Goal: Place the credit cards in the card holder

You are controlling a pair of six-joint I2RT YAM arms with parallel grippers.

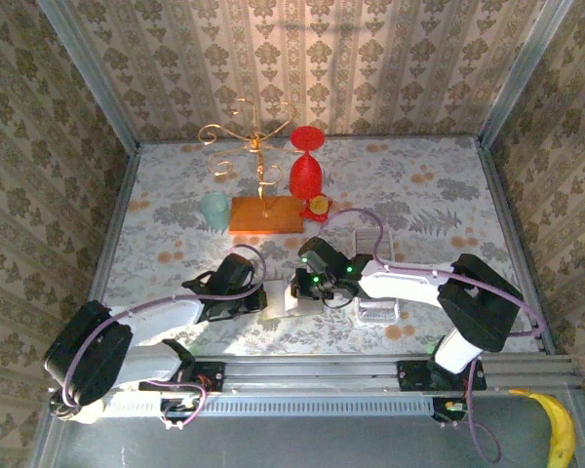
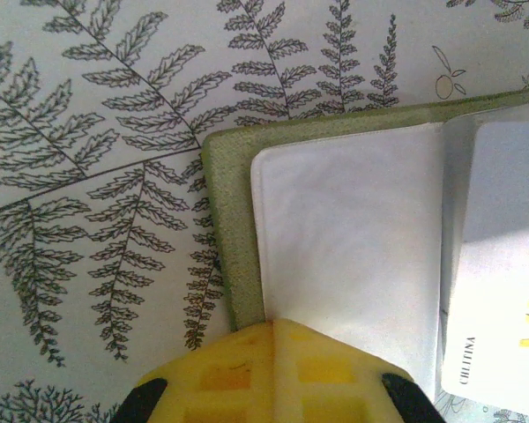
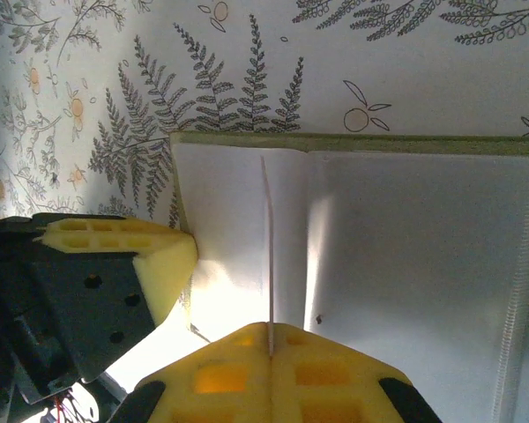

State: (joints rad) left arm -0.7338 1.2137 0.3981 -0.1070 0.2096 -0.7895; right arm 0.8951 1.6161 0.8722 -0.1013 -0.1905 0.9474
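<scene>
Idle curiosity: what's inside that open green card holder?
A whitish plastic sleeve. The sleeve is cloudy, so anything beneath it is hidden.

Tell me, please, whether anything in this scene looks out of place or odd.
A banana lies off the patterned table, on the grey surface in front of the rail, near the right arm's base. It looks stray there. Nothing else seems askew or damaged.

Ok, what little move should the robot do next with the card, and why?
Probably slide the thin whitish plastic card, pinched edge-on in the shut right end effector, forward into a clear pocket of the green fabric card holder. The shut left end effector rests on the holder's edge, so it shouldn't slide.
</scene>
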